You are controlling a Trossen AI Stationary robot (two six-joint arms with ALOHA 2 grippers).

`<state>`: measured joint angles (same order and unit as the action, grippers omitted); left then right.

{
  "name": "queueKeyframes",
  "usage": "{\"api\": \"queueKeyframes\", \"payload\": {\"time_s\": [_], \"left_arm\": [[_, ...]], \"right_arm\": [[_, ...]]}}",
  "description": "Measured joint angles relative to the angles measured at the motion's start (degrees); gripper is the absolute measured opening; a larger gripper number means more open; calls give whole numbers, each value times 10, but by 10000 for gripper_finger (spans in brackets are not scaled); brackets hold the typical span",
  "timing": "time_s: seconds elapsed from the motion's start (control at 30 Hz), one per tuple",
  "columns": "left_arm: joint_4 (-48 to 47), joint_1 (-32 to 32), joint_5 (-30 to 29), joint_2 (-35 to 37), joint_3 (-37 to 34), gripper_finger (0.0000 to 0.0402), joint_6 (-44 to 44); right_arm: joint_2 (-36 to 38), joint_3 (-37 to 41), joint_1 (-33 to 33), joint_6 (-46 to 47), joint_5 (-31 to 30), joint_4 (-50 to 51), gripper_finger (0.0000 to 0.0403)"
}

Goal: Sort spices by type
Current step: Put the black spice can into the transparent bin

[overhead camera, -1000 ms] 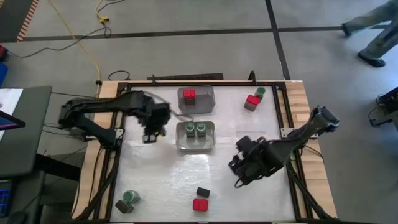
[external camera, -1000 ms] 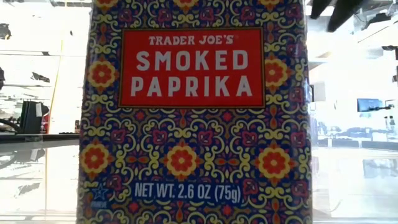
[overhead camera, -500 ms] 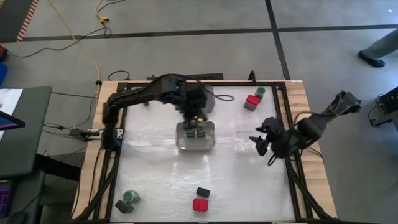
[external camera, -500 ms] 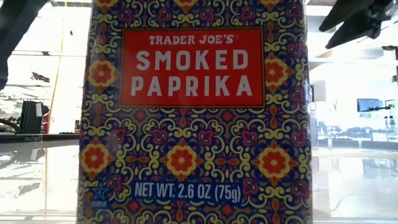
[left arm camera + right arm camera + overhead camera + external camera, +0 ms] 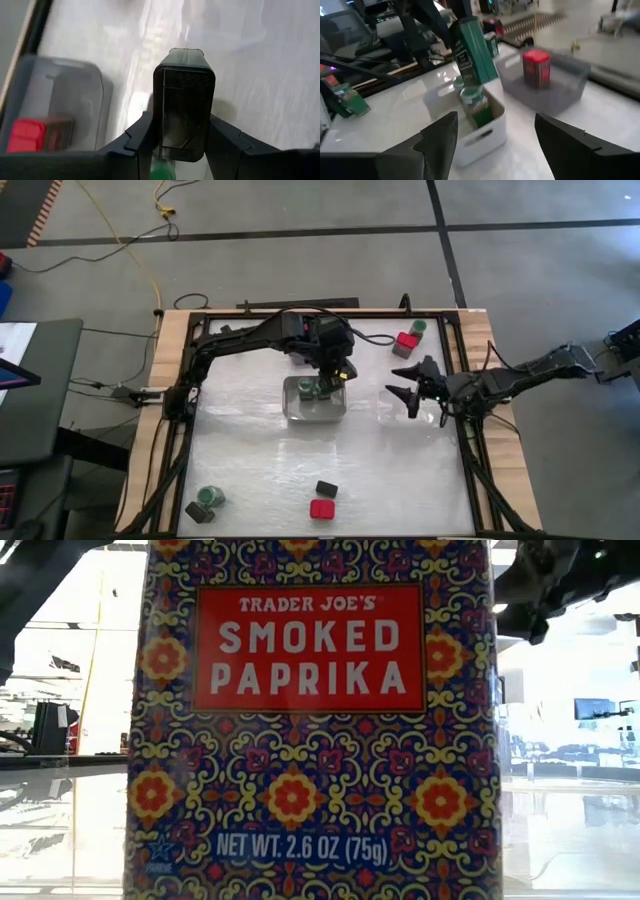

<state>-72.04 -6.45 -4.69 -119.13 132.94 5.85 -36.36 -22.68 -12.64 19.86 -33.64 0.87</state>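
Observation:
My left gripper [image 5: 340, 370] is shut on a dark rectangular tin [image 5: 184, 105] and hovers above the clear bin [image 5: 298, 412] that holds green-lidded jars [image 5: 308, 390]. In the right wrist view the tin [image 5: 475, 50] looks teal and hangs over a green jar [image 5: 475, 107]. My right gripper [image 5: 408, 385] is open and touches nothing, right of that bin. A red-topped container [image 5: 536, 67] stands in the far bin [image 5: 570, 80]. In the low view, a paprika tin [image 5: 310, 720] stands on its base and fills the picture. My left gripper pinches the dark tin between its two fingers [image 5: 142, 135] on two opposite side faces [image 5: 165, 135], at the tin's upper end. The fingers come from above, pointing down. The tin hangs below them, lifted clear and somewhat tilted, over the green-jar bin.
A red container [image 5: 405, 341] and a green jar [image 5: 417, 328] stand near the far right corner. Along the near edge are a green jar [image 5: 210, 496], a dark tin [image 5: 197, 512], another dark tin [image 5: 326, 488] and a red container [image 5: 322, 509]. Bare table lies between.
My left gripper has carried the dark tin from the table's left side toward the right and far edge, ending over the green-jar bin. My right arm has pulled back from the near middle toward the right and far edge, its gripper now pointing toward the table's left.

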Motion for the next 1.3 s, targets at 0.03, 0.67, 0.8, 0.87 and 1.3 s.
{"api": "queueKeyframes", "payload": {"time_s": [0.03, 0.67, 0.8, 0.87, 1.3], "left_arm": [[6, 1, 0, 0, 0, 136, 0], [63, 12, 10, 0, 0, 136, -1], [68, 14, 12, 0, 0, 136, -8], [68, 14, 12, 0, 0, 137, -6], [71, 15, 17, 0, 0, 137, -16]], "right_arm": [[-3, 4, 15, -17, 13, -16, 290], [-156, -25, 210, -139, 300, -203, 290], [-199, -59, 220, -139, 358, -210, 290], [-215, -70, 221, -139, 368, -207, 290], [-244, -91, 220, -142, 382, -200, 128]]}}
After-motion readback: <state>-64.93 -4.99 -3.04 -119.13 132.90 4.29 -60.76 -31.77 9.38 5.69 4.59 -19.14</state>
